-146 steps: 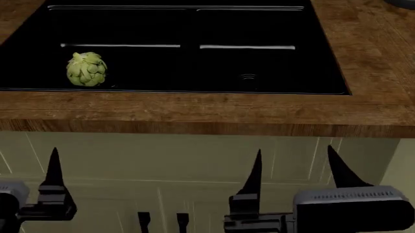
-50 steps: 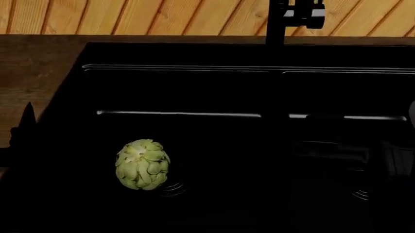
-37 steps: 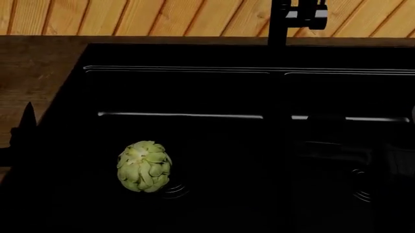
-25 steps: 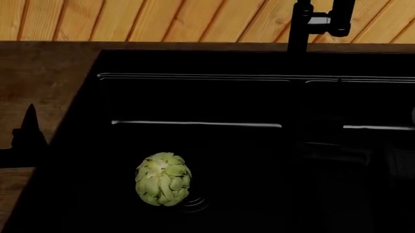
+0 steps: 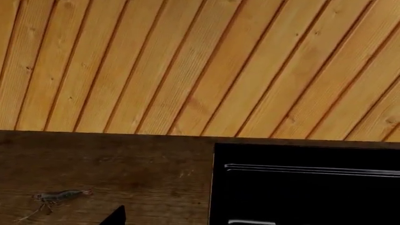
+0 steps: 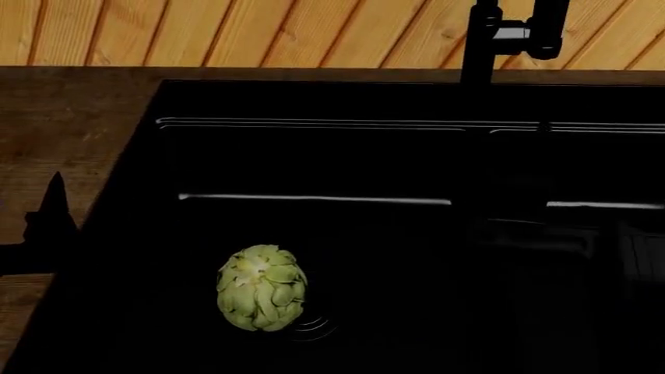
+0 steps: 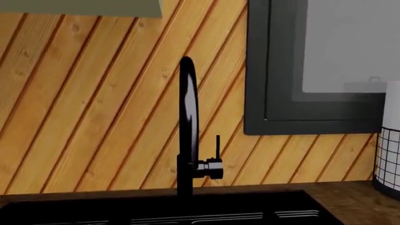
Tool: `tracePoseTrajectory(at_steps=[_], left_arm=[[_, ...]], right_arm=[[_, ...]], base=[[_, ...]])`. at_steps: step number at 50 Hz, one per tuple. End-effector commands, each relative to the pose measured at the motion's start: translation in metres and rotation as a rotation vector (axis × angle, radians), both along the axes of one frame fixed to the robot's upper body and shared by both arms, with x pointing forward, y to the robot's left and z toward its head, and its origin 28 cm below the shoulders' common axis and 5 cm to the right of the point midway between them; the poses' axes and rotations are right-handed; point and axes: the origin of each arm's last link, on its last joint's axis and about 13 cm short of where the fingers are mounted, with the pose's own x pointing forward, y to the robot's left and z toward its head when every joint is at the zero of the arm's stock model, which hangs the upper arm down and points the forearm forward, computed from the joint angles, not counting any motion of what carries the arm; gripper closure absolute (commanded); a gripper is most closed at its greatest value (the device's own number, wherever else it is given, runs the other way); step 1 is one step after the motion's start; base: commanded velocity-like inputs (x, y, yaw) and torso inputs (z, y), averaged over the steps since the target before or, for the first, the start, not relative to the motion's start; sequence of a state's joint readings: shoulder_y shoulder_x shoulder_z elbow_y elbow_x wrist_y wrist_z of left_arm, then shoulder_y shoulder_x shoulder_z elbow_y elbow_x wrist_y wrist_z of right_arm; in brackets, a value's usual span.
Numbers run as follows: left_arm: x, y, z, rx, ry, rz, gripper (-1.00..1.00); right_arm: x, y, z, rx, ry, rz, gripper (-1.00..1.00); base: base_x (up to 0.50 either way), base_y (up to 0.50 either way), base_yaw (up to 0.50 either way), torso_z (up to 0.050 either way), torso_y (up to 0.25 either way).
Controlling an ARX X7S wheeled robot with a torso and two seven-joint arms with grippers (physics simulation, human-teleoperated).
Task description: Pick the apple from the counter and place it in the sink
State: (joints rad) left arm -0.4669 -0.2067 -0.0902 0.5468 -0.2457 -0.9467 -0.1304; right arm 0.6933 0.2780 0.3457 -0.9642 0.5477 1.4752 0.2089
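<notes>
The apple is out of view in every frame. The black sink (image 6: 416, 101) fills the head view, and a green artichoke (image 6: 262, 287) lies by the drain of its left basin. The brown counter (image 6: 62, 132) runs along the sink's left side. Of my left gripper, one dark fingertip (image 6: 50, 206) shows at the sink's left rim; the left wrist view shows that fingertip (image 5: 115, 216) far off centre over bare counter (image 5: 125, 164), with nothing held. A faint dark shape (image 6: 561, 234) over the right basin may be my right gripper; its jaws are indistinct.
A black faucet (image 6: 483, 39) stands behind the sink, seen upright as the faucet (image 7: 186, 126) in the right wrist view. A small shrimp-like thing (image 5: 59, 196) lies on the counter left of the sink. A wire basket (image 7: 387, 154) and a dark window frame (image 7: 256, 70) are at the far right.
The head view went from the counter's front edge to above the sink, then shifted so the artichoke and faucet sit further right. The left fingertip has barely moved.
</notes>
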Motion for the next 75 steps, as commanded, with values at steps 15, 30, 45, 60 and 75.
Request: tracePoseTrajectory(at_steps=[15,30,45,60,75], left_arm=[[-0.001,0.0,0.004,0.004,-0.005,0.001,-1.0],[-0.002,0.0,0.005,-0.003,-0.006,-0.001,-1.0],[-0.003,-0.001,0.007,0.004,-0.004,0.004,-1.0],[-0.02,0.021,0.045,0.042,0.156,0.159,-1.0],[-0.037,0.067,0.109,0.186,0.274,0.501,-1.0]], right_arm=[[-0.002,0.0,0.0,0.021,0.006,0.021,-1.0],[-0.002,0.0,0.001,0.041,0.001,0.032,-1.0],[-0.003,0.0,-0.001,0.04,-0.008,0.041,-1.0],[-0.005,-0.003,0.001,0.043,-0.026,0.033,-1.0],[-0.006,-0.005,0.0,0.05,-0.022,0.023,-1.0]], base=[[0.0,0.0,0.0,0.0,0.0],[-0.08,-0.06,0.0,0.0,0.0],[0.0,-0.19,0.0,0.0,0.0],[0.0,0.0,0.0,0.0,0.0],[0.0,0.0,0.0,0.0,0.0]])
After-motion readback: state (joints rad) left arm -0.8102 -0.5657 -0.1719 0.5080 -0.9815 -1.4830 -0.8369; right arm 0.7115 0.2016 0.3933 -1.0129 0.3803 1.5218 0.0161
